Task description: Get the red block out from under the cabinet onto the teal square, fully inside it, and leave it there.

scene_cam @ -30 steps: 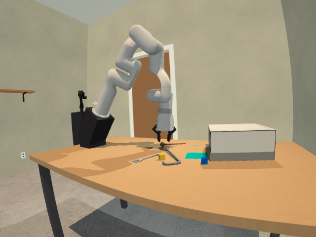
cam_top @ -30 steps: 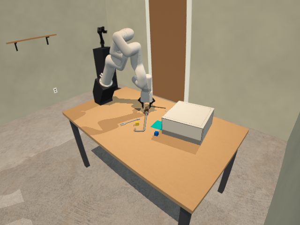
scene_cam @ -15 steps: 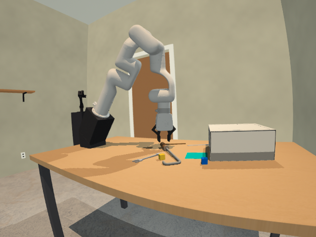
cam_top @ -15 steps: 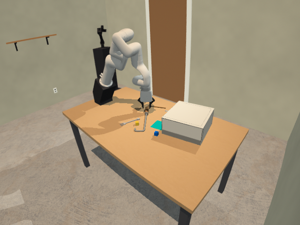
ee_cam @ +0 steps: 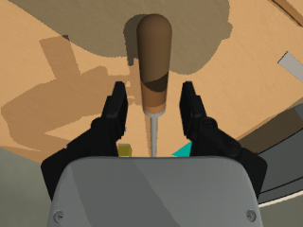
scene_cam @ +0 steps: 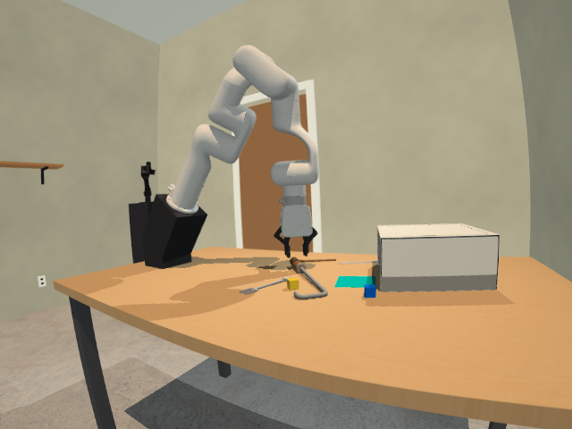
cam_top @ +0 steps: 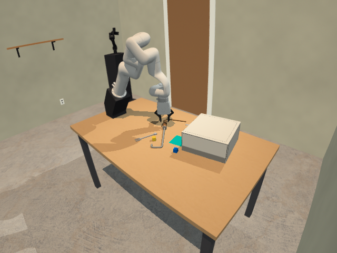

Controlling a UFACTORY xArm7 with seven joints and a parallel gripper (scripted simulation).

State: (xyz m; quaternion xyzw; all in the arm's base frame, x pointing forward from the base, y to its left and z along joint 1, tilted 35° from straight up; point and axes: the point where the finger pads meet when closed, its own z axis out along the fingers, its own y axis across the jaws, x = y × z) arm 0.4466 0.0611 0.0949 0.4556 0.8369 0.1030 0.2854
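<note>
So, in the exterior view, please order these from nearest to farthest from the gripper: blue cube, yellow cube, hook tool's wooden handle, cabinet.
1. Hook tool's wooden handle, just below the open gripper.
2. Yellow cube, nearer the camera.
3. Blue cube, at the cabinet's corner.
4. Cabinet, far to the picture's right.

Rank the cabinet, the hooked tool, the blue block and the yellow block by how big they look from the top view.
1. Cabinet
2. Hooked tool
3. Blue block and yellow block: these look about alike, the blue perhaps slightly bigger, but it sits nearer the camera, so I won't rank them.

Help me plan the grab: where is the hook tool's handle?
In the wrist view, the handle lies on the table between the open jaws, just beyond them; the hook ends near the yellow cube.
</note>
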